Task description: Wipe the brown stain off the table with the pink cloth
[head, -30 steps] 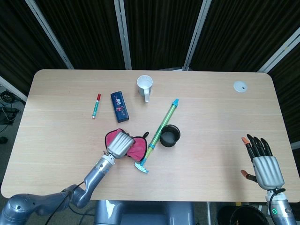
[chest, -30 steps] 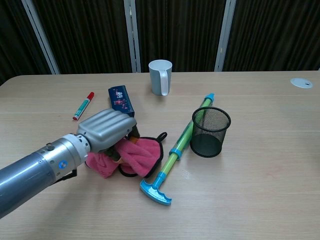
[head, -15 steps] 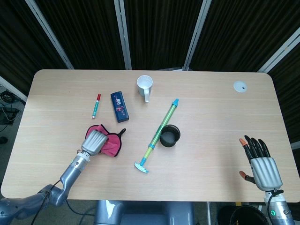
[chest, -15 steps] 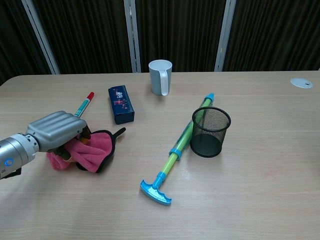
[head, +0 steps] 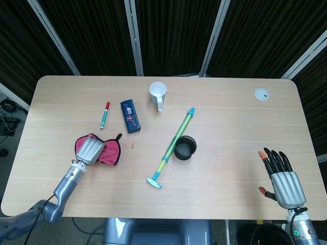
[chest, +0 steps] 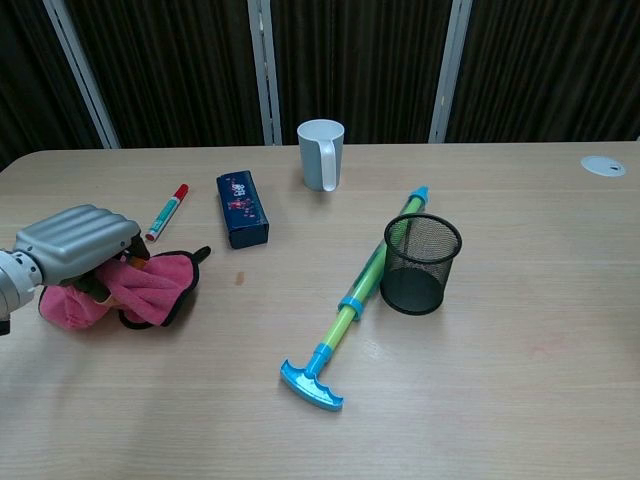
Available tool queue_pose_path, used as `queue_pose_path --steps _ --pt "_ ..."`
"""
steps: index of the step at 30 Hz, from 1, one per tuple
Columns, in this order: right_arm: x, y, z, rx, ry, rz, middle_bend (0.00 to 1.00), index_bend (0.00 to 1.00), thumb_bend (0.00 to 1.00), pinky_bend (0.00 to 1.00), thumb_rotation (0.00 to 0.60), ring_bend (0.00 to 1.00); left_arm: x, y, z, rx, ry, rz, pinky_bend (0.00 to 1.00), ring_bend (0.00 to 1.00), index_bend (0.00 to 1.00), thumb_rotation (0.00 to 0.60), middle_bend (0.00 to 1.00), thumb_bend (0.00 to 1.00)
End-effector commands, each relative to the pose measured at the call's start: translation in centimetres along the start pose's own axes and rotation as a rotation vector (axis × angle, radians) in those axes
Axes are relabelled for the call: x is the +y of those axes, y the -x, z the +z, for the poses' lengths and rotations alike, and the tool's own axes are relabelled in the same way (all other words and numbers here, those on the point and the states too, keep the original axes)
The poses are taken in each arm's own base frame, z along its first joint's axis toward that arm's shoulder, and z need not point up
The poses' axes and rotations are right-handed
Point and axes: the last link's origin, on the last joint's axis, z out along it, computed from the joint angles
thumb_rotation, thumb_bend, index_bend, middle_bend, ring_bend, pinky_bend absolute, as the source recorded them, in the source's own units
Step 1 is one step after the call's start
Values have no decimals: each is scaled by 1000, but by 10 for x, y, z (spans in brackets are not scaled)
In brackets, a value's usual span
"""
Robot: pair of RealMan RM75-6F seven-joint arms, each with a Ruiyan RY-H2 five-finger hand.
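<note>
My left hand point(chest: 75, 245) grips the soft, crumpled pink cloth point(chest: 150, 288) left of the small brown stain point(chest: 238, 278); right hand point(head: 282, 177) spread, empty.

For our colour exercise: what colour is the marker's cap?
Red; the marker shows best in the chest view.

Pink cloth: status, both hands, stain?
Left robot hand rests on pink cloth, left of the stain. Right robot hand open, holding nothing. Brown stain still on table. Nothing lies between cloth and stain.
</note>
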Motion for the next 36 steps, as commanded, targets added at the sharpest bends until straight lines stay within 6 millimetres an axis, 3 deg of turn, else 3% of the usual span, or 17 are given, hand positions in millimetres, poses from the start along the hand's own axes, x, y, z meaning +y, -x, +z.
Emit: queue_pose_path --steps 1,11,17,28,33,36 --pt "1 -2 0 4 2 8 0 0 0 0 600 0 30 -4 12 13 46 -13 560 565 884 600 639 449" --pt "8 -5 1 9 28 29 0 0 0 0 600 0 108 -36 56 79 128 -63 561 566 886 600 641 449" --pt "12 -8 1 13 36 41 0 0 0 0 600 0 138 -51 76 99 142 -66 561 566 887 600 643 449" --pt "12 -5 3 3 38 37 0 0 0 0 600 0 170 -67 88 182 144 -159 565 566 888 600 643 450" --pt "11 -3 3 -3 33 30 0 0 0 0 600 0 168 -52 84 164 162 -124 566 566 888 600 643 449" --pt "9 -2 2 -6 29 24 0 0 0 0 600 0 154 -31 76 114 141 -105 566 566 888 600 643 450"
